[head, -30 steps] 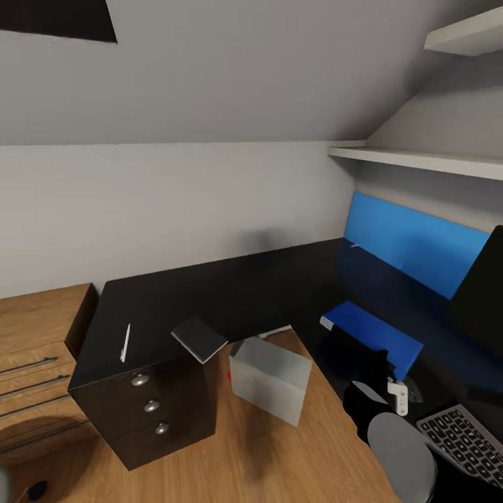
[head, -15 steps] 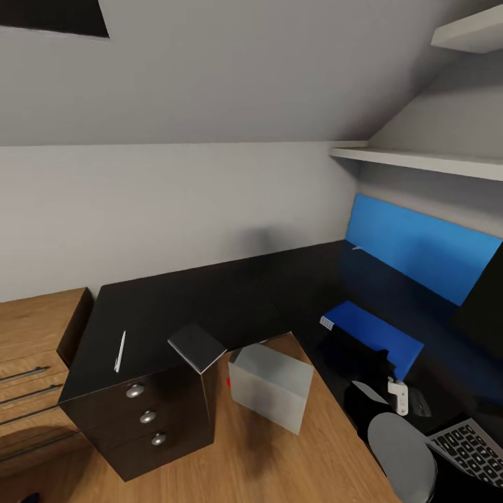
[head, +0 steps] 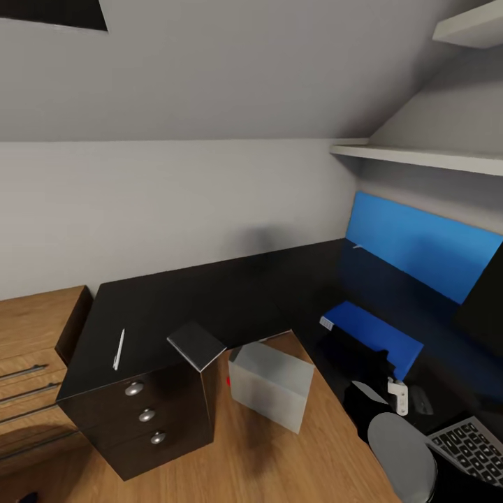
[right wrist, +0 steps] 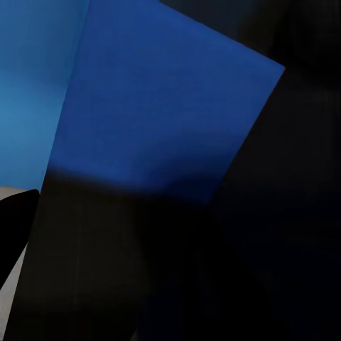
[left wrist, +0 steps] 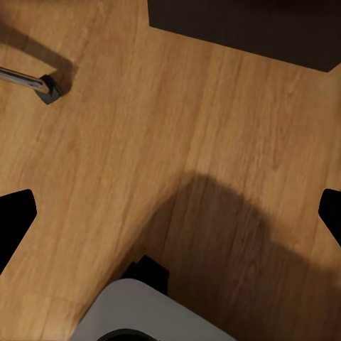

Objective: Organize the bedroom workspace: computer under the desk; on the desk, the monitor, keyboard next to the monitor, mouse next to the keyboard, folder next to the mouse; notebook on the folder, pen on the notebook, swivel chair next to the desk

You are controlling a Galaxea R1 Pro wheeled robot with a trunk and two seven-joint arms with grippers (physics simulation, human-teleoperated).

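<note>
Folder (head: pixel 377 332) lies flat on desk (head: pixel 230 293); notebook (head: pixel 198 344) lies apart at desk corner.

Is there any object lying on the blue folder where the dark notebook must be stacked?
No. The flat bright blue folder shows a bare top; the robot's dark arm covers its near edge. The small dark notebook lies apart at the black desk corner.

A sloped grey ceiling (head: pixel 230 63) runs down to a pale grey wall (head: pixel 161 209), light soft and even across it. White shelves (head: pixel 419 157) jut from the right-hand wall, and under them a long blue wall panel (head: pixel 419 244) glows against the dark. Wood-plank floor (head: pixel 265 461) spreads warm below, shadowed in the left wrist view. At far left, a light-wood dresser (head: pixel 31 342) shows metal bar handles.
</note>
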